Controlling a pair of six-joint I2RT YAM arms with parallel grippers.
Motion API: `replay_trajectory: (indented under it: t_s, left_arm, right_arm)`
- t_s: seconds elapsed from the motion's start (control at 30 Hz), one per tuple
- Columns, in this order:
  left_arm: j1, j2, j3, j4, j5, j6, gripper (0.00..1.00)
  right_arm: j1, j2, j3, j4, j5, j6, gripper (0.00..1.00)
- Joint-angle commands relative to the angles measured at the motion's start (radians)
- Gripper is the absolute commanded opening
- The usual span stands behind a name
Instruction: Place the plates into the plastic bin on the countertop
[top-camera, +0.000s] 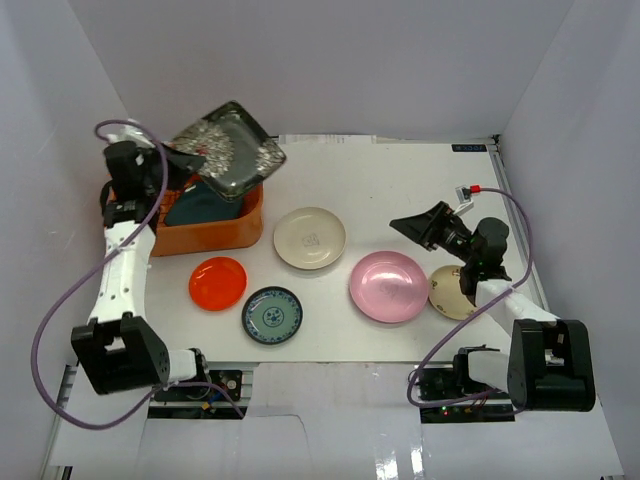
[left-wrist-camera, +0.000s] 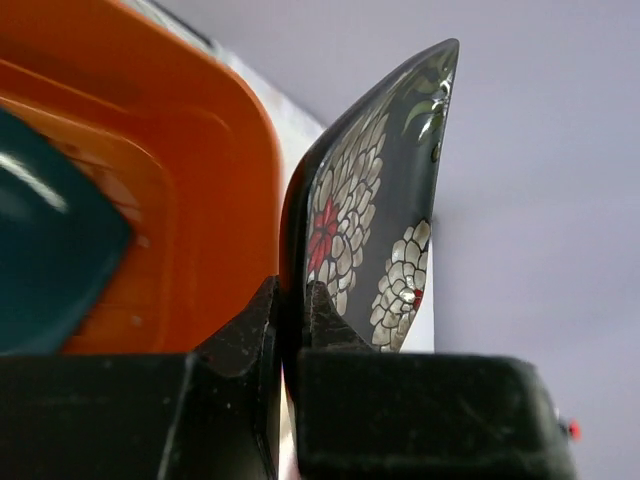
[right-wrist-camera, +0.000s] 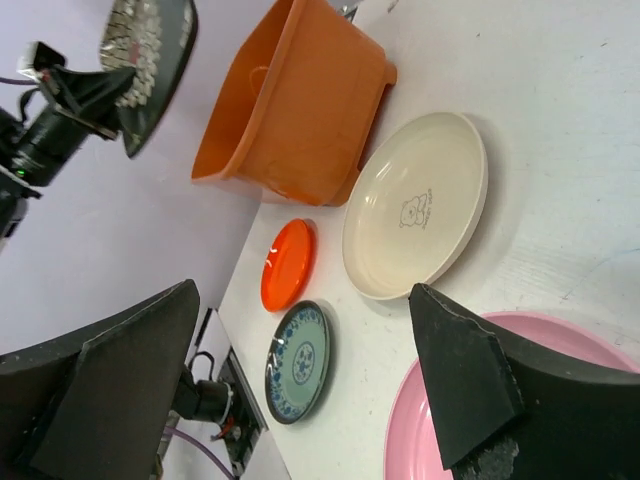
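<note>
My left gripper (top-camera: 188, 160) is shut on the rim of the black floral rectangular plate (top-camera: 228, 148), held tilted above the orange plastic bin (top-camera: 215, 232); the left wrist view shows its jaws (left-wrist-camera: 290, 300) pinching the plate edge (left-wrist-camera: 370, 200) next to the bin wall (left-wrist-camera: 180, 200). The dark teal square plate (top-camera: 195, 205) lies in the bin. On the countertop lie the cream plate (top-camera: 310, 237), pink plate (top-camera: 389, 286), orange-red plate (top-camera: 218, 283), blue-green patterned plate (top-camera: 272, 314) and beige plate (top-camera: 450, 292). My right gripper (top-camera: 418, 226) is open and empty above the pink plate (right-wrist-camera: 430, 420).
White walls enclose the countertop (top-camera: 400, 180) on the left, back and right. The right arm's base (top-camera: 435, 383) and the left arm's base (top-camera: 120, 350) stand at the near edge, with purple cables looping beside them.
</note>
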Motion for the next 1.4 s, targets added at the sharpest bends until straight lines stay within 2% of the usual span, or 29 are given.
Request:
replay_trajectory:
  t_s: [0.0,0.03,0.17,0.27,0.53,0.6,0.63,0.7,0.73,0.83,0.87,0.93,1.07,1.13,1.2,1.37]
  left_arm:
    - [0.100,-0.148,-0.036,0.035,0.023,-0.071,0.00]
    - [0.160,-0.169,-0.059,0.023,0.007,-0.074,0.00]
    - [0.270,-0.166,-0.167,0.033,-0.033,-0.101,0.00]
    - [0.289,-0.098,-0.192,0.038,-0.040,-0.096,0.00]
    - [0.289,0.036,-0.133,0.042,-0.074,-0.055,0.00]
    - [0.289,0.071,-0.123,0.042,-0.079,-0.035,0.07]
    - [0.289,0.085,-0.113,0.036,-0.079,-0.029,0.19]
    - [0.289,0.104,-0.110,0.032,-0.091,-0.002,0.32]
    - [0.288,0.117,-0.112,0.033,-0.099,0.004,0.52]
    - [0.288,0.121,-0.106,0.021,-0.122,0.024,0.76]
    - [0.288,0.116,-0.103,0.024,-0.123,0.022,0.88]
    - [0.283,0.101,-0.093,0.024,-0.128,0.024,0.96]
    - [0.258,0.027,-0.084,0.054,-0.148,0.022,0.98]
    - [0.231,-0.028,-0.124,0.134,-0.178,0.028,0.98]
    - [0.212,-0.108,-0.183,0.211,-0.207,0.034,0.98]
    - [0.200,-0.224,-0.274,0.216,-0.188,-0.016,0.98]
  right_arm:
    - [0.044,-0.037,0.001,-0.099,0.026,-0.122,0.91]
    - [0.050,-0.046,0.004,-0.116,0.031,-0.133,0.91]
    - [0.070,-0.069,0.005,-0.168,0.043,-0.176,0.91]
    - [0.087,-0.086,0.007,-0.200,0.059,-0.207,0.91]
    - [0.164,-0.090,0.027,-0.289,0.131,-0.300,0.90]
    - [0.208,-0.083,0.037,-0.327,0.178,-0.341,0.91]
    - [0.224,-0.075,0.042,-0.340,0.196,-0.354,0.90]
    - [0.265,-0.064,0.051,-0.360,0.243,-0.375,0.91]
    - [0.277,-0.052,0.054,-0.361,0.258,-0.380,0.91]
    - [0.322,-0.017,0.076,-0.384,0.318,-0.409,0.90]
    - [0.330,-0.008,0.082,-0.393,0.333,-0.417,0.90]
    - [0.351,0.014,0.094,-0.419,0.376,-0.438,0.89]
    - [0.382,0.029,0.099,-0.479,0.505,-0.481,0.80]
    - [0.391,0.034,0.097,-0.514,0.543,-0.498,0.76]
    - [0.402,0.041,0.093,-0.533,0.577,-0.518,0.67]
    - [0.477,0.029,0.088,-0.596,0.644,-0.562,0.57]
